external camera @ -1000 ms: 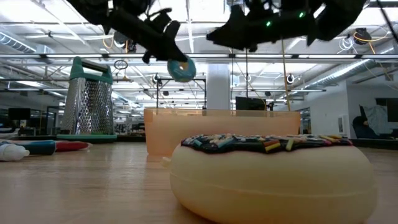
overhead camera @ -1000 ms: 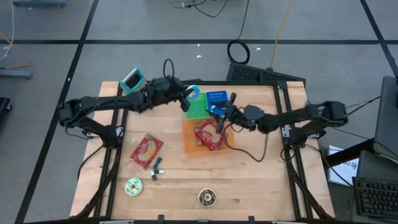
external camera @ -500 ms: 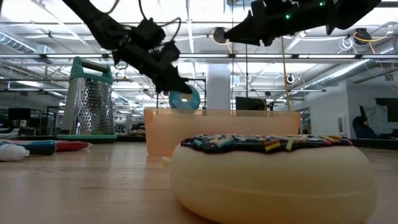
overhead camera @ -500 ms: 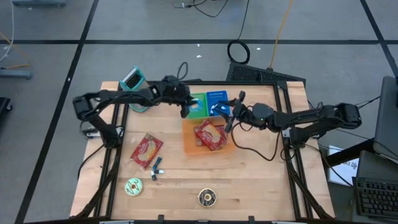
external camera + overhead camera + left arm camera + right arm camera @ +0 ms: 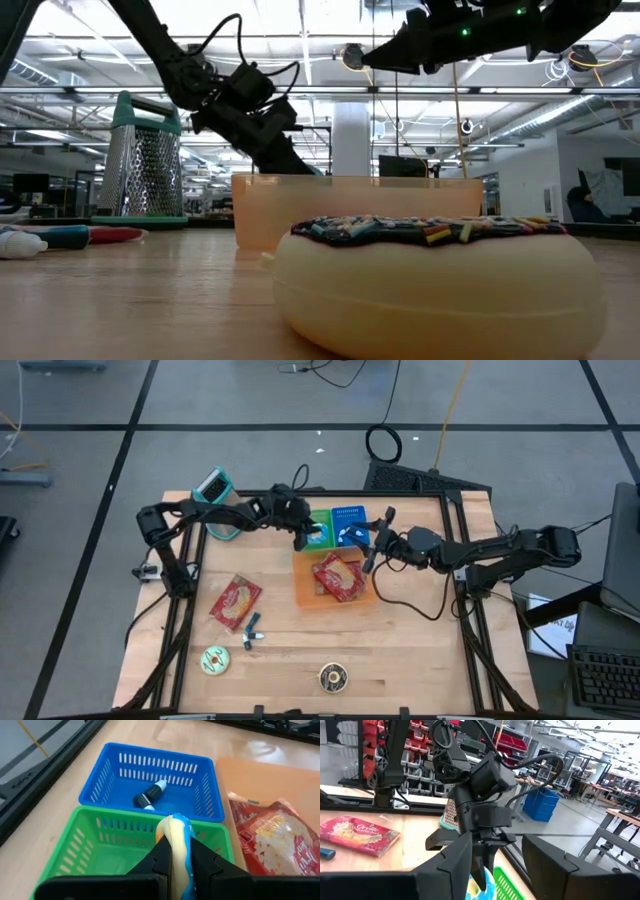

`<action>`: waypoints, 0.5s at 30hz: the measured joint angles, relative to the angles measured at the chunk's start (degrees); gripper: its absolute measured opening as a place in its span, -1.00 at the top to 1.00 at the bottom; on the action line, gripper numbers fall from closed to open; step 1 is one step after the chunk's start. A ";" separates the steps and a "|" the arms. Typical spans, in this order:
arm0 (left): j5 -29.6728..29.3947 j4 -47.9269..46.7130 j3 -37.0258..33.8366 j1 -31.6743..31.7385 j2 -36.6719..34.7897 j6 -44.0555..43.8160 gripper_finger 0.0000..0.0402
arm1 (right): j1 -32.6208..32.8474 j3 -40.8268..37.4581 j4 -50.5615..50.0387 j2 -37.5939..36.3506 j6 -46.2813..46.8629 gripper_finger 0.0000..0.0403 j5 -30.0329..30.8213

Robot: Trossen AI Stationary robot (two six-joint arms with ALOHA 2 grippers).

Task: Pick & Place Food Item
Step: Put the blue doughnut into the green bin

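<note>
Left gripper: The left gripper point(image 5: 175, 857) hung low over the green basket point(image 5: 100, 852), its fingers clamped on a blue-frosted doughnut point(image 5: 176, 837) held on edge between them.
Doughnut: In the high view the doughnut point(image 5: 312, 536) sat at the fingertips above the green basket point(image 5: 322, 535), at the far middle of the table point(image 5: 400, 650). Whether it touched the basket floor could not be told.
Right gripper: The right gripper point(image 5: 367, 545) was poised near the blue basket point(image 5: 349, 518) and the far edge of the orange bin point(image 5: 304, 588). Its two dark fingers point(image 5: 452, 862) stood apart with nothing between them.
Blue basket: The blue basket point(image 5: 155, 785) stood just to the right of the green one, the two touching, with two small markers point(image 5: 149, 796) lying inside.
Orange bin: Two red snack bags point(image 5: 340, 576) lay in the orange bin, just beside the baskets.
Elsewhere on the table: Another red snack packet point(image 5: 235, 602) lay well to the left side, a marker point(image 5: 250, 632) near it. A green-frosted doughnut point(image 5: 214, 659) and a chocolate sprinkled doughnut point(image 5: 333, 677) rested near the front edge. A teal-topped grater point(image 5: 214, 487) stood at the far left corner.
Table level: The low view was filled by the sprinkled doughnut point(image 5: 435, 275), with the orange bin point(image 5: 355, 200) behind it and the grater point(image 5: 147, 160) standing upright to one side.
</note>
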 joint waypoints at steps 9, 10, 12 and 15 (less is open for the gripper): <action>0.09 -0.23 0.02 -1.57 0.55 3.03 0.82 | -1.62 -0.28 0.14 -0.02 0.37 0.20 0.01; -0.03 -0.29 0.02 -1.79 0.55 3.40 0.80 | -1.87 -0.53 0.20 -0.02 0.40 0.20 0.02; -1.75 -0.26 0.02 -2.24 0.55 3.99 0.75 | -2.16 -0.96 0.59 0.00 0.44 0.21 0.00; -5.94 -0.37 0.02 -3.10 0.55 4.59 0.65 | -2.41 -1.05 0.83 -0.01 0.44 0.20 0.00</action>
